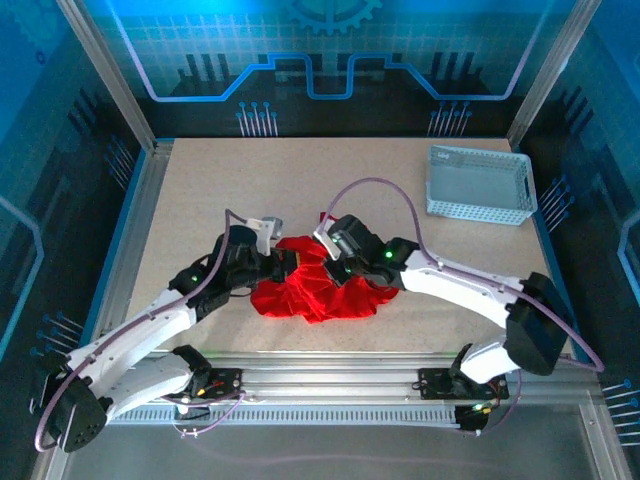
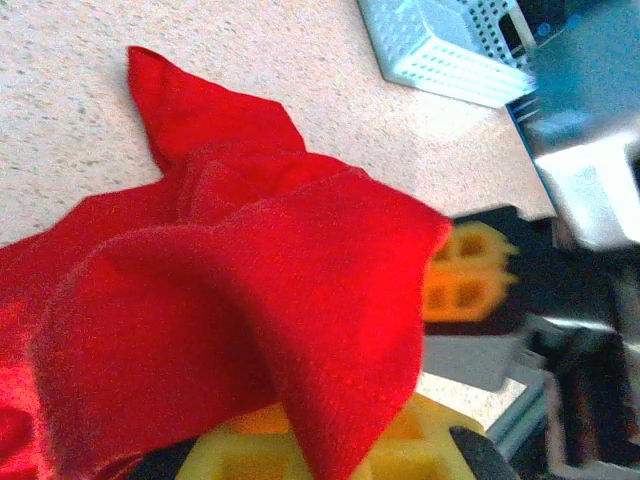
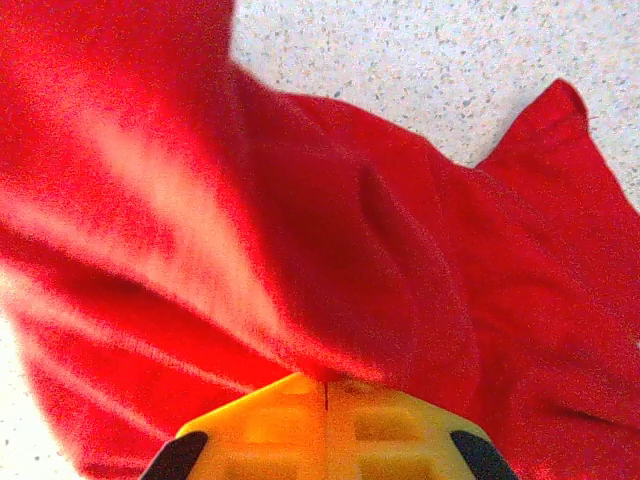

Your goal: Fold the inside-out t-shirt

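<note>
left gripper [image 2: 300, 445] and right gripper [image 3: 326, 388] both pinched shut on crumpled t-shirt [image 1: 315, 292], seemingly to spread it flat on tabletop [image 1: 300, 180].

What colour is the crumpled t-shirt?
The t-shirt is bright red, clearest in the right wrist view.

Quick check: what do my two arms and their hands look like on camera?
White shells and black joints on the left arm and right arm, a green light on each, looping lilac cables. The left hand and right hand have yellow grid-moulded fingers.
</note>
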Robot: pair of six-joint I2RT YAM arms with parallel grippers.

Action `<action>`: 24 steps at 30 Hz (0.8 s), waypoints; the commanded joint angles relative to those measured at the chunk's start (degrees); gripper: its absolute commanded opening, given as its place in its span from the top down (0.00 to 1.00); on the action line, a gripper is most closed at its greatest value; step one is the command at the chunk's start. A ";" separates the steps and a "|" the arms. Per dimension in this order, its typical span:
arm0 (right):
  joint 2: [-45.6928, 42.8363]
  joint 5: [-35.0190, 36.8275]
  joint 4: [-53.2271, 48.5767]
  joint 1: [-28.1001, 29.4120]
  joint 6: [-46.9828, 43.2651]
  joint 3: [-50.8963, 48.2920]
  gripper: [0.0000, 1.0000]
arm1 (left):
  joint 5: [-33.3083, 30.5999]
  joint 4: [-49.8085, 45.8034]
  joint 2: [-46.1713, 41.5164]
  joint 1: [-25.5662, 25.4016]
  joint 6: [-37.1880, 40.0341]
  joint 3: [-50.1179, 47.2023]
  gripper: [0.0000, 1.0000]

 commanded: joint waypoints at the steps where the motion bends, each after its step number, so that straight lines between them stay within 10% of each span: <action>1: -5.50 -1.77 4.35 -0.55 0.47 -3.42 1.00 | 3.32 1.73 0.44 2.61 -2.65 -0.84 1.00; 18: -15.78 -11.74 15.38 -2.58 1.85 -11.93 1.00 | -0.80 -7.12 2.15 4.47 -1.13 3.46 0.62; 24: -16.57 -14.72 17.17 -4.53 2.98 -13.03 1.00 | 6.66 -2.70 0.95 3.34 1.49 2.05 0.55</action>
